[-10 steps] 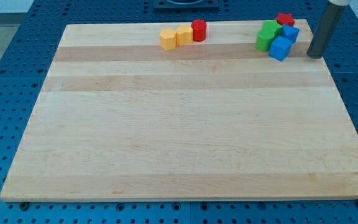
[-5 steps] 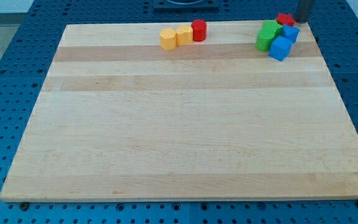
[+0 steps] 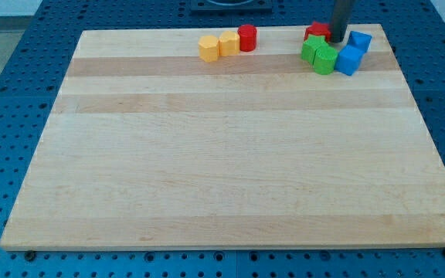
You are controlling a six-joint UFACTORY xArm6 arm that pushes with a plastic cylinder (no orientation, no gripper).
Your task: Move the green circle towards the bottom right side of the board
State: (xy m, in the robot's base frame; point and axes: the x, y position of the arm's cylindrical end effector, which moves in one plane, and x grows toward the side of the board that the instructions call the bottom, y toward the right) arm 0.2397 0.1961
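The pale wooden counter point(image 3: 230, 154) shows lengthwise bands of light tan and a slightly darker honey strip near the view's top, with fine grain lines. Around it lies a blue perforated surface point(image 3: 6, 116) dotted with dark holes in a regular grid. The orange-yellow hexagonal block point(image 3: 208, 48) is the deepest yellow; the yellow block point(image 3: 228, 43) is a little lighter. The red cylinder block point(image 3: 246, 37) is bright red, as is the red block point(image 3: 316, 32). The two green blocks point(image 3: 319, 54) are vivid green. The two blue blocks point(image 3: 353, 52) are sky blue. The dark grey rod's tip point(image 3: 337, 41) is charcoal.
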